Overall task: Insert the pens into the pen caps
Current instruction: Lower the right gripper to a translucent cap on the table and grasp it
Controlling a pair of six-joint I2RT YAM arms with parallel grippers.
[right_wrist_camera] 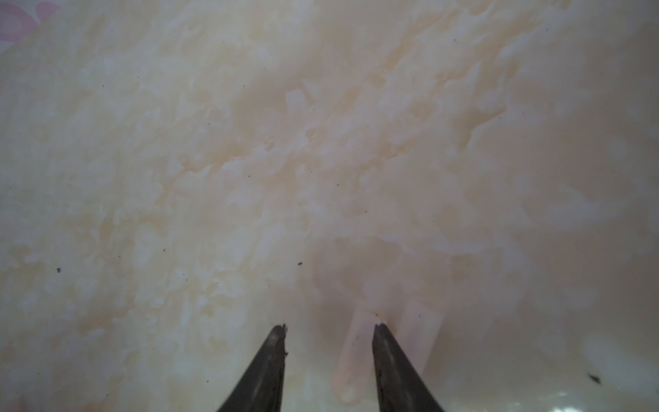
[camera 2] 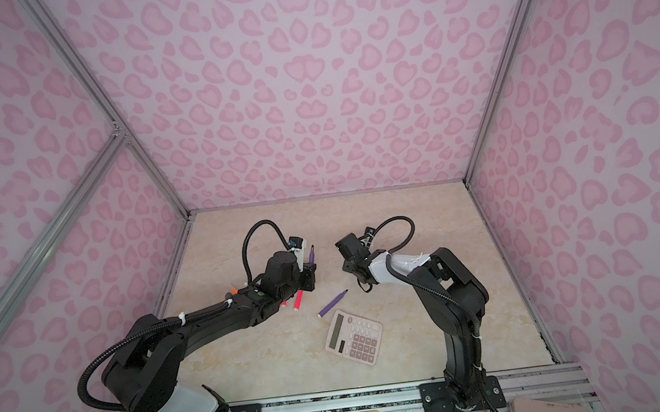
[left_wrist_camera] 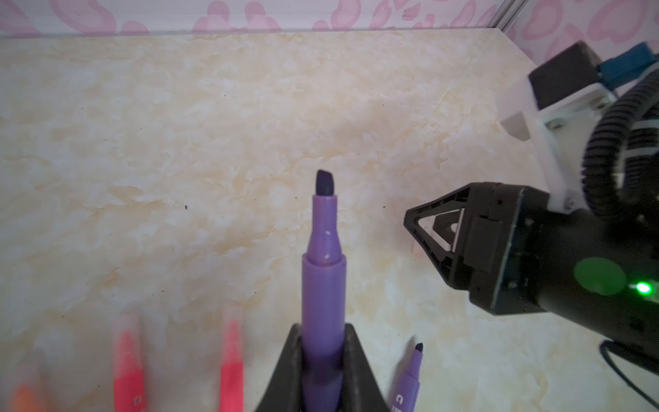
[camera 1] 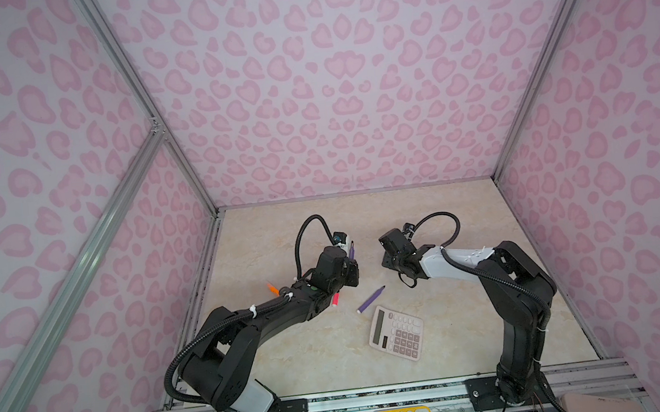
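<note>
1. gripping a smooth purple pen [left_wrist_camera: 322, 285] by its round barrel, the left gripper [left_wrist_camera: 323, 330] is clamped tight, the dark chisel tip bare.
2. two clear tubular pen caps [right_wrist_camera: 351, 356] lie blurred on the table, one between the right gripper's [right_wrist_camera: 330, 328] half-parted jaws.
3. a second purple pen [camera 1: 370, 299] lies flat on the glossy marbled tabletop [camera 1: 294, 357], near the pinkish calculator [camera 1: 397, 332].

One purple pen [left_wrist_camera: 323, 285] is held aloft, its dark tip bare; a second purple pen [camera 1: 370, 299] lies flat; two clear caps [right_wrist_camera: 351, 356] lie side by side.
</note>
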